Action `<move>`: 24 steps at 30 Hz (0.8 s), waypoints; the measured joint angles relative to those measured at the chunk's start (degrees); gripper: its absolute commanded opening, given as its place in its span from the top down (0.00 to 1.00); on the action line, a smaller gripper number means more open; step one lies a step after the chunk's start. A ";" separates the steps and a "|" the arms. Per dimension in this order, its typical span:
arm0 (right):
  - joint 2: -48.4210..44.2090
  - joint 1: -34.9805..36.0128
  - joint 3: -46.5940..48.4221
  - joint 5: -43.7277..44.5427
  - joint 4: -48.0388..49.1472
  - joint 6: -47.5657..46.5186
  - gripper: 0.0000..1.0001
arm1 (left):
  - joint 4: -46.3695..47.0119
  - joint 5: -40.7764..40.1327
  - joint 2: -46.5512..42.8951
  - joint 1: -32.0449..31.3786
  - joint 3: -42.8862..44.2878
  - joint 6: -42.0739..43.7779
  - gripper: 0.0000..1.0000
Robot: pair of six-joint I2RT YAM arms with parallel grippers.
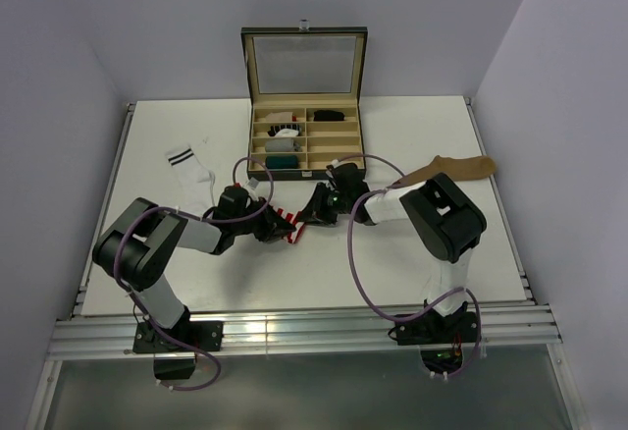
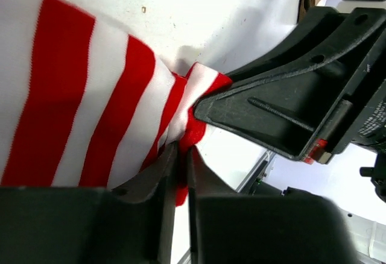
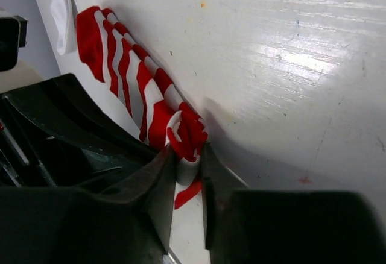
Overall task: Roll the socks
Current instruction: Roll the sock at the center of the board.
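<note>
The red-and-white striped sock [image 1: 287, 224] lies on the white table between my two arms. My left gripper [image 2: 183, 150] is shut on a red fold at one end of the striped sock [image 2: 72, 95]. My right gripper [image 3: 189, 155] is pinched on the bunched, rolled-up end of the same sock [image 3: 129, 74], with fabric pressed against both fingers. In the top view the two grippers meet nearly tip to tip over it. The white sock with dark cuff stripes [image 1: 189, 173] lies flat at the left. The tan sock [image 1: 456, 167] lies flat at the right.
An open compartment box [image 1: 332, 145] with its glass lid raised stands just behind the grippers, holding small dark, grey and teal rolled bundles. The right gripper's black body [image 2: 289, 107] fills the right of the left wrist view. A metal rail [image 1: 294, 330] runs along the near table edge.
</note>
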 measured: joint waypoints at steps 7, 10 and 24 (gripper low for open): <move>-0.28 0.11 1.27 1.46 -3.17 -1.70 1.00 | -4.83 -2.54 -2.91 0.02 0.28 2.23 0.55; -1.20 0.42 2.71 3.85 -7.41 -3.30 1.00 | -11.08 -6.38 -6.62 -0.92 1.57 5.49 0.50; -3.87 1.33 9.84 17.44 -25.86 -7.54 1.00 | -23.58 -37.33 -12.28 -22.43 13.07 31.30 0.40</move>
